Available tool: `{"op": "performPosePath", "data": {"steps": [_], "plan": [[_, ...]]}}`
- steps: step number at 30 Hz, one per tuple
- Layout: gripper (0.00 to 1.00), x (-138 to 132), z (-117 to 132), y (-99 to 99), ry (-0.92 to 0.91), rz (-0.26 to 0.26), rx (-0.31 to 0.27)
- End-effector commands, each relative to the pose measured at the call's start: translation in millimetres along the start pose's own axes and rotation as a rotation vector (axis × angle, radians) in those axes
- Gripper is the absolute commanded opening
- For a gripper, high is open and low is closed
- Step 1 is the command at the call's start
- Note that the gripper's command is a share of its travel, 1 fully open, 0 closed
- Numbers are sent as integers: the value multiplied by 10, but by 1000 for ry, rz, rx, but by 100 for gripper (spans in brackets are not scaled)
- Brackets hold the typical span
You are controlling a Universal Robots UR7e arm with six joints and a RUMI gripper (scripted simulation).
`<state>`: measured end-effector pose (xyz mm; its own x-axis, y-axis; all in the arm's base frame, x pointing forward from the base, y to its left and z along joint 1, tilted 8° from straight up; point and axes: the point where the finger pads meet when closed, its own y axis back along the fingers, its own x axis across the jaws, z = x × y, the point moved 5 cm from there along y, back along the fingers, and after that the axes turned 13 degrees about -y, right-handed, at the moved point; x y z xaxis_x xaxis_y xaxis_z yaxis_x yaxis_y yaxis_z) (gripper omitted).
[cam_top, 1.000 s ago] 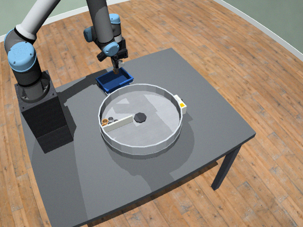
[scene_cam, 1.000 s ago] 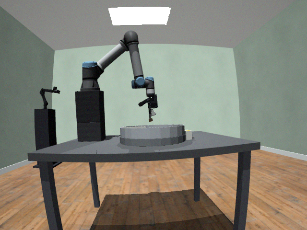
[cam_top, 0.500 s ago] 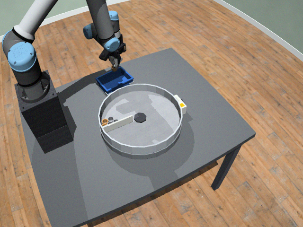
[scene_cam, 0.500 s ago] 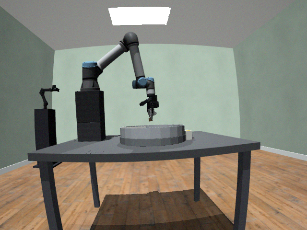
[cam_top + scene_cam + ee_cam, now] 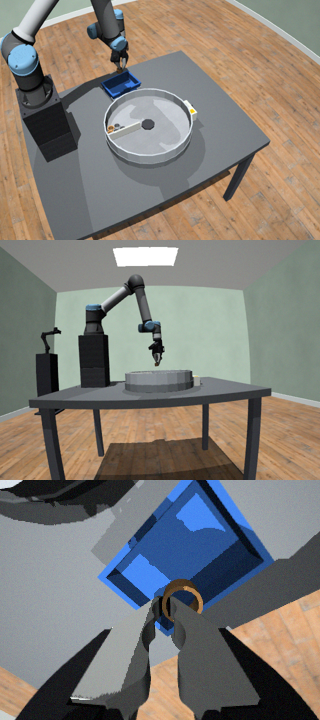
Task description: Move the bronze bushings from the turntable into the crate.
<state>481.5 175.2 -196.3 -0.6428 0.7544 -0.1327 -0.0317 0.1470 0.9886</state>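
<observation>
Wood planks (image 5: pixel 258 103) (image 5: pixel 180 426) lie under a gray table (image 5: pixel 219 155) (image 5: pixel 155 404). Pinched nearly closed, the gripper (image 5: pixel 120 67) (image 5: pixel 156 362) (image 5: pixel 165 597) has one side of a bronze ring (image 5: pixel 119 70) (image 5: pixel 156 364) (image 5: pixel 199 611), above the crate's (image 5: pixel 108 93) (image 5: pixel 116 592) rim, at twelve o'clock in the top view. It looks light, hard and maybe slippery; its wall seems best to grip. I can read no words.

End effector (image 5: pixel 120 68) (image 5: pixel 156 363) (image 5: pixel 165 597) turned; bronze bushing (image 5: pixel 119 71) (image 5: pixel 156 364) (image 5: pixel 177 584) slightly farther from turntable (image 5: pixel 148 159) (image 5: pixel 158 379) (image 5: pixel 55 517).
</observation>
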Motion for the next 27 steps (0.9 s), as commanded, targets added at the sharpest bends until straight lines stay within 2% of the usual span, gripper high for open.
{"op": "performPosePath", "data": {"steps": [1, 14, 16, 17, 27], "plan": [[0, 30, 41, 4, 279, 14, -1], [0, 60, 102, 6, 705, 29, 0], [0, 60, 102, 6, 705, 29, 0], [0, 61, 102, 5, 763, 34, 0], [0, 74, 134, 11, 793, 32, -2]]}}
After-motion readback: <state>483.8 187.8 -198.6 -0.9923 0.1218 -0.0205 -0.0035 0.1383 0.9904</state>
